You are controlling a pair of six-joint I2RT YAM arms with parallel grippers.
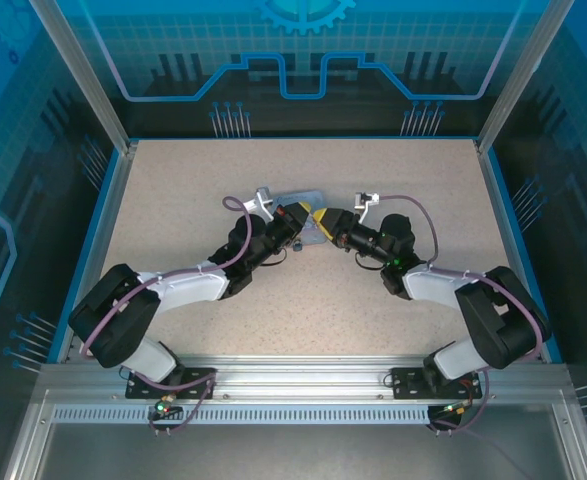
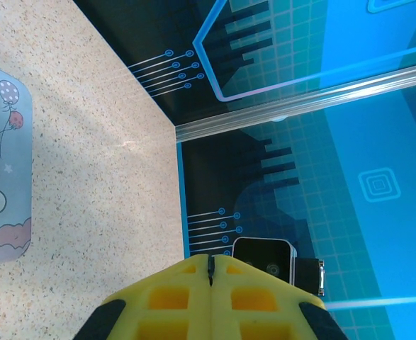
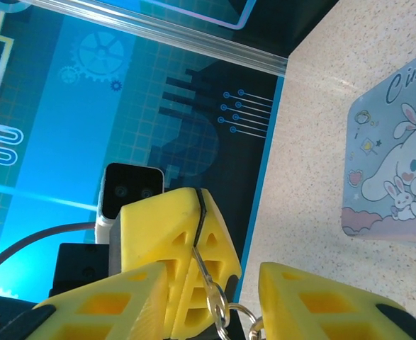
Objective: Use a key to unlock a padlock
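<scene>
Key (image 3: 202,275) mostly inside left end effector (image 3: 197,227)

Key (image 3: 203,275) — slim, silver, ring dangling — pinched in left gripper (image 3: 199,212).

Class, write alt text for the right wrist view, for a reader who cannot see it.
The left end effector, shut, pinches a thin key on a ring, between the spread yellow fingers of the right end effector. A pastel cartoon tin lies to the right on the speckled table.

Bright even light, soft shadows, glare on rails, sharp focus.
</scene>
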